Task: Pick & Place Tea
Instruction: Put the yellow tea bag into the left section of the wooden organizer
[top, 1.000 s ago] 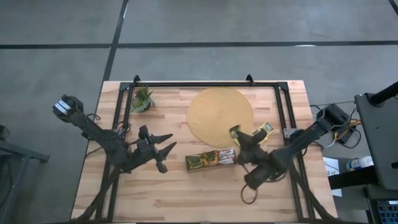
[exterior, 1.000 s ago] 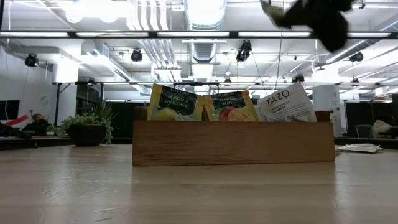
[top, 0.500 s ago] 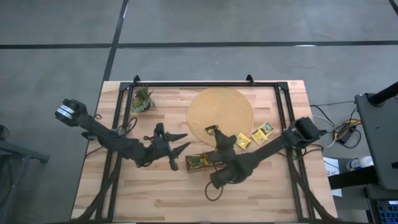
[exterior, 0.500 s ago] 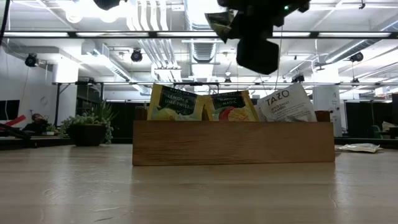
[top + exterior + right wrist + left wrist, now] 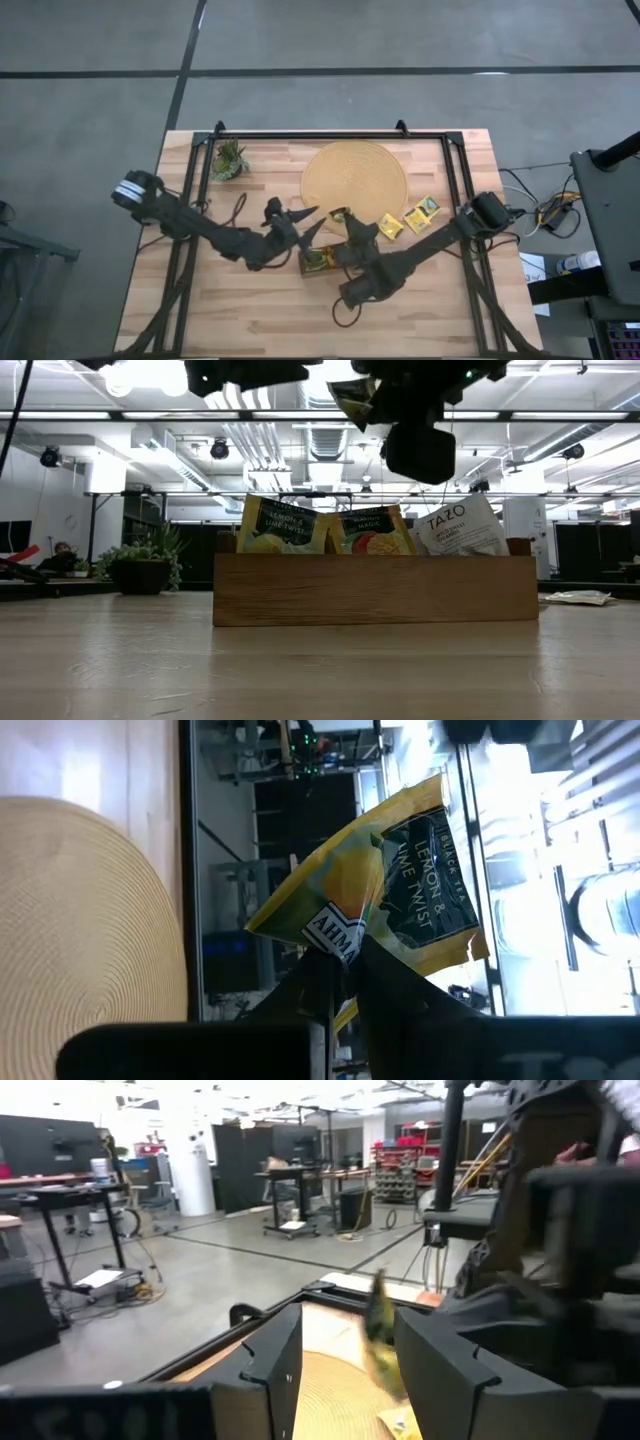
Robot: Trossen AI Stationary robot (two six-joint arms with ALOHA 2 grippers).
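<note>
Landmark: the round mat [image 5: 354, 183] at the back middle of the surface [image 5: 200, 310].

Left of the mat: small green plant [image 5: 229, 160] at the surface's back corner. Nothing near it.

Front-left of the mat: left tool [image 5: 307, 222], fingers apart, nothing between them. It points at the mat's front edge, close to the sachet the other arm carries.

At the mat's front edge, raised above it: right tool [image 5: 340, 215], fingers together, clamped on one corner of a yellow lemon tea sachet [image 5: 385, 885]. The sachet hangs clear of the surface.

In front of the mat: wooden tray [image 5: 375, 588] with three sachets [image 5: 362, 530] standing upright in it.

Right of the mat: three yellow sachets [image 5: 408, 220] lying flat on the surface.

Risks, as judged:
- The grip is on a corner only; a quick swing could twist the sachet loose.
- The two tools sit very near each other; a careless approach could bump them together.
- Released here, the sachet may land half on the mat.
</note>
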